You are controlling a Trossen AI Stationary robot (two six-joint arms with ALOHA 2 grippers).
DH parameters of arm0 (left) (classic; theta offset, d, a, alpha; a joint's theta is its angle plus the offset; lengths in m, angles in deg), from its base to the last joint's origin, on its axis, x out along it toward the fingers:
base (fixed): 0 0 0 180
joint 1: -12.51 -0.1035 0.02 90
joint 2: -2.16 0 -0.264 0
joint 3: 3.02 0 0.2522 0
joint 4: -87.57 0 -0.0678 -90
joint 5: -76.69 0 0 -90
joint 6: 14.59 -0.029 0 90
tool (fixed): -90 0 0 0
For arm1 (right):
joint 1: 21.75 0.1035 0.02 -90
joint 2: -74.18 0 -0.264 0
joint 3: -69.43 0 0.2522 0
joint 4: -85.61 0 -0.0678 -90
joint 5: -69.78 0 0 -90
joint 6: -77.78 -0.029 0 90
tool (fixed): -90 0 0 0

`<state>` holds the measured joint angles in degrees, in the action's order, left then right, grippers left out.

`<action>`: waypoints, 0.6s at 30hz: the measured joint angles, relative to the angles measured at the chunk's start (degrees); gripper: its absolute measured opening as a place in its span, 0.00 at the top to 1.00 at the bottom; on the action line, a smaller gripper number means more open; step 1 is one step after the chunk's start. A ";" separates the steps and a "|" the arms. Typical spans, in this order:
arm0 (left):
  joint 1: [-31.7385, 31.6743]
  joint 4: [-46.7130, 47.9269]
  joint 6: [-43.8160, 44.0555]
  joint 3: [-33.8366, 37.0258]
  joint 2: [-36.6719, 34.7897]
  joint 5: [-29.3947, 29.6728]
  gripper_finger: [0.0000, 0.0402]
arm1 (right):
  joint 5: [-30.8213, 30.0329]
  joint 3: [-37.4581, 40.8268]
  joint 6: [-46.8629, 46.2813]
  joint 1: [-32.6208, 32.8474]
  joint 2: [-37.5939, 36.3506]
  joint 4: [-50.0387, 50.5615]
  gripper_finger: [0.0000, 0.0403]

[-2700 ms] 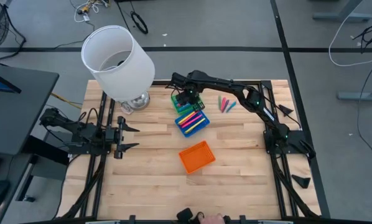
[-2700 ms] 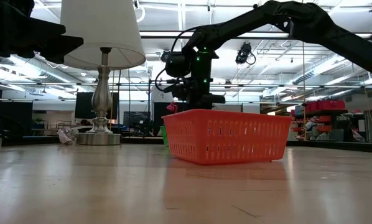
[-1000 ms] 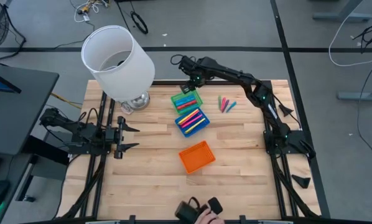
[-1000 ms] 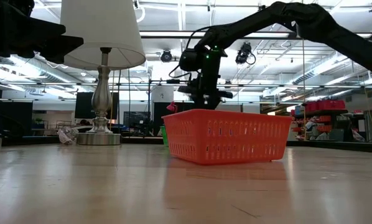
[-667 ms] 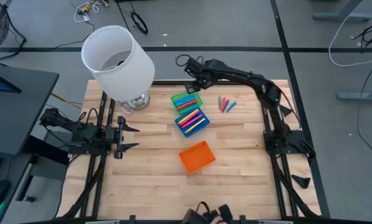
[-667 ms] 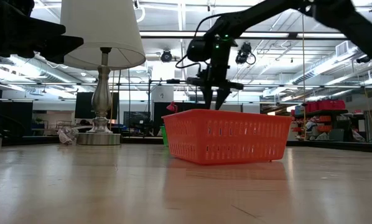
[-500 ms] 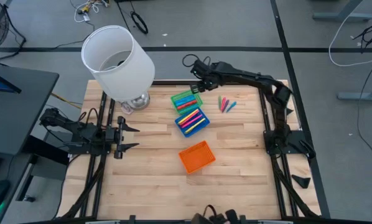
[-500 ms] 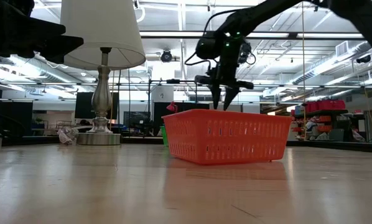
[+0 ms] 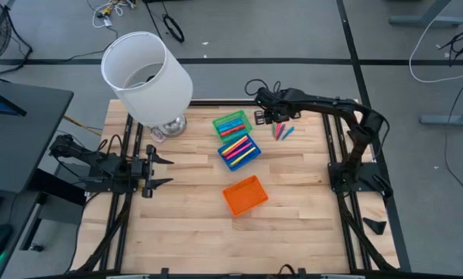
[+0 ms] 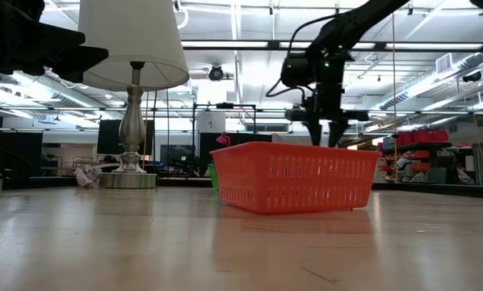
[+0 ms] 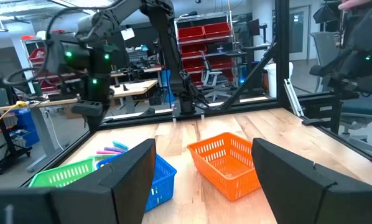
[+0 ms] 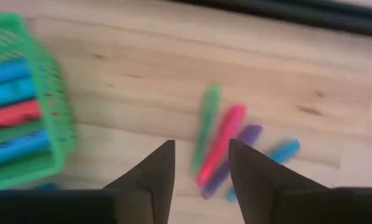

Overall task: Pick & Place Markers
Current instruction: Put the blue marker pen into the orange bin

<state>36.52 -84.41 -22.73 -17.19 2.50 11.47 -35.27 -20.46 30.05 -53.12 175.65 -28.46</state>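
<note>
The left gripper (image 9: pixel 158 168) waits at the surface's (image 9: pixel 177 225) left edge, jaws released. The green tray (image 9: pixel 231 124) and blue tray (image 9: pixel 239 150) hold markers. The right gripper (image 9: pixel 261 118) hovers, jaws released and empty, beside loose markers (image 9: pixel 281 129) lying on the surface.
</note>
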 joint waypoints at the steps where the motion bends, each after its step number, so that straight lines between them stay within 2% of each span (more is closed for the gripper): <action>1: 0.00 0.00 -0.02 0.00 0.00 0.00 0.32 | 0.00 1.24 -0.71 -0.08 -0.58 -0.25 0.63; 9: 0.01 0.00 -0.01 -0.02 0.01 0.00 0.32 | 0.02 10.20 -7.44 -0.09 -2.96 -1.63 0.63; 18: 0.01 0.00 0.00 0.00 0.01 0.00 0.32 | -0.02 16.42 -13.52 0.36 -2.98 -4.79 0.63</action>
<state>36.53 -84.41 -22.73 -17.19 2.51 11.47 -35.29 -4.03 16.54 -52.76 172.67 -33.25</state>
